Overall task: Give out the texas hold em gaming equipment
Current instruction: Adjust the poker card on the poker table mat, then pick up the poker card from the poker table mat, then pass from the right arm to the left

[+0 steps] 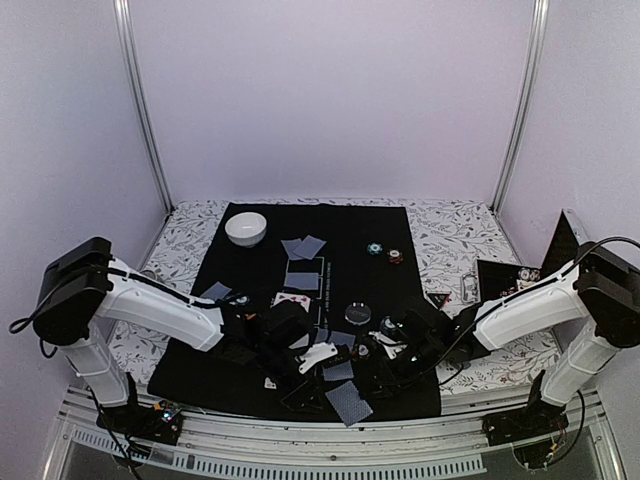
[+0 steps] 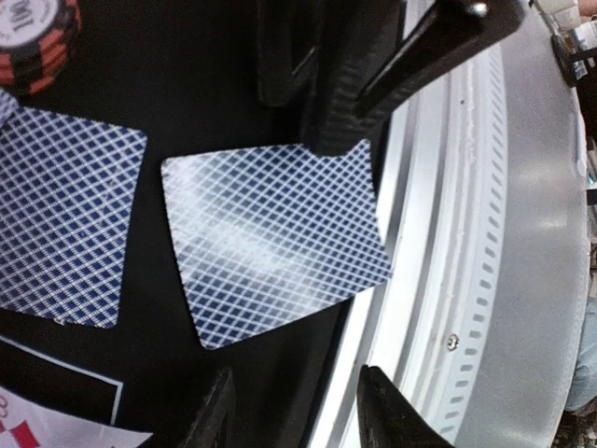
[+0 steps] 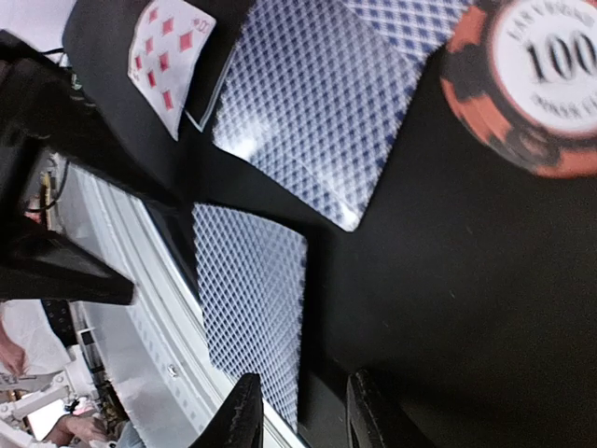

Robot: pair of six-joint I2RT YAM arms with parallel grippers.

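Jaws gape over the black mat [image 1: 352, 222], pale lilac walls [image 1: 330, 100] around

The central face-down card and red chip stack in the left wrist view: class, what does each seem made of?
Central card: likely coated paper or plastic, glossy; glare streaks its blue lattice back. Red chip stack: perhaps moulded plastic or clay composite, matte; striped edge, printed label.
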